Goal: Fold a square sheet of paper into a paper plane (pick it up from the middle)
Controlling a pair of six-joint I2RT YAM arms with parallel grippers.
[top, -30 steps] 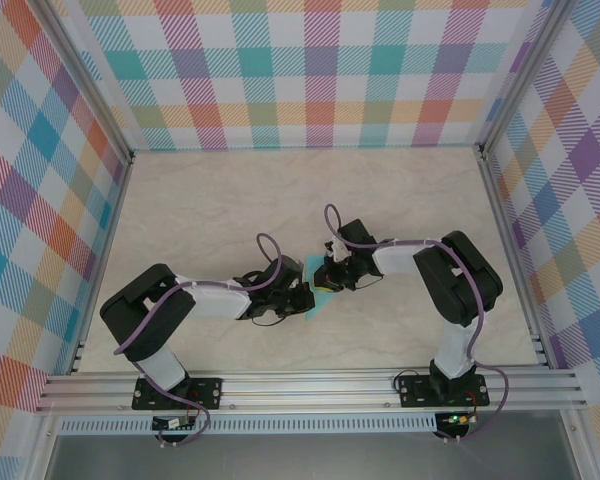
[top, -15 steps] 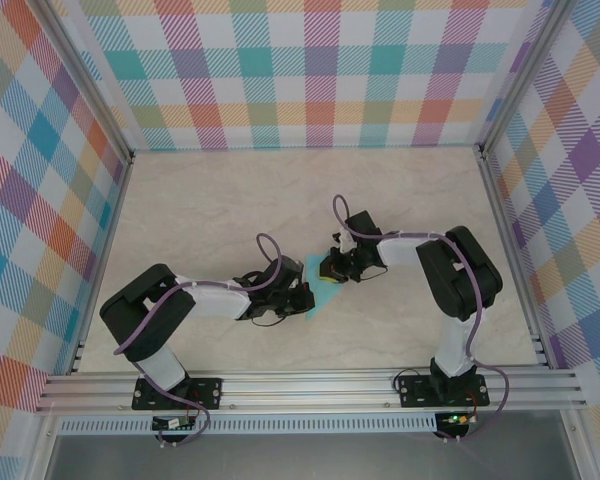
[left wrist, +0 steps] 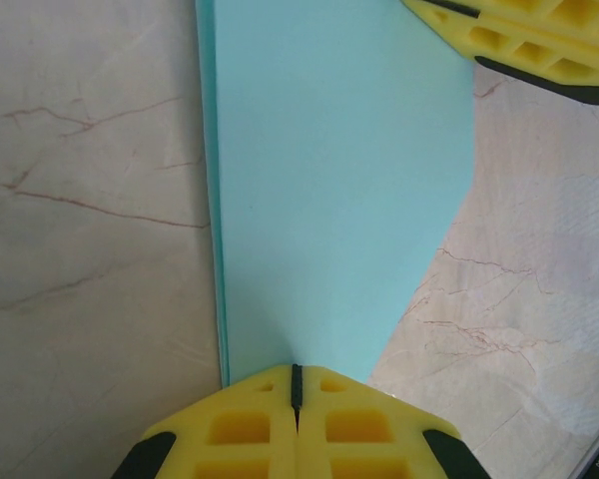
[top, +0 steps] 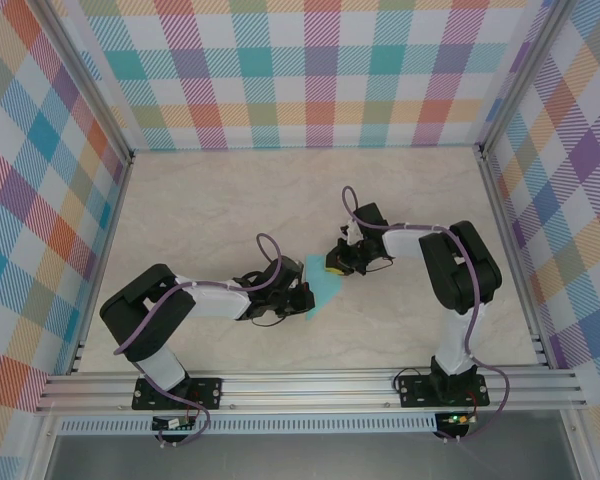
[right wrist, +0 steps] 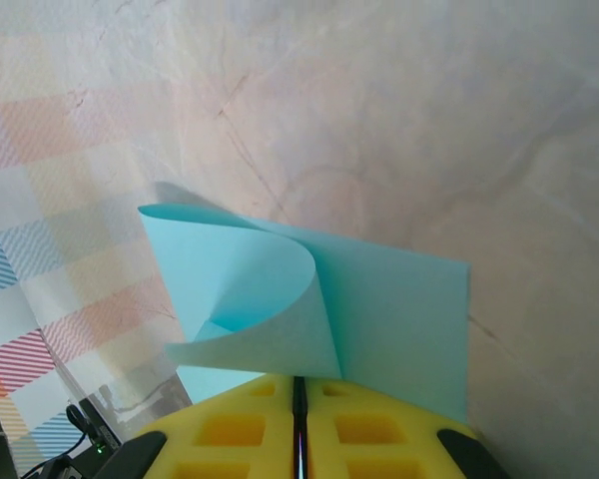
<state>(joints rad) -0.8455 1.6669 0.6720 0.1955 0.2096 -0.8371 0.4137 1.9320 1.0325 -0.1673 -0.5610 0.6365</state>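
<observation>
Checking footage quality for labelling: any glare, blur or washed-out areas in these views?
Top external: even light, sharp, no glare. Left wrist: paper crisp, evenly lit. Right wrist: plaid wall at left looks washed out; curled paper casts a soft shadow.

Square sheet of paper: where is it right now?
In the top view the square sheet of paper sits mid-table, pinched between the left tool on its near-left and the right tool on its far-right, where a corner curls up.

Lighting bright, even, diffuse; soft faint shadows on surface (top: 220,200). Right wrist view pale, washed out; left wrist view sharp
</observation>
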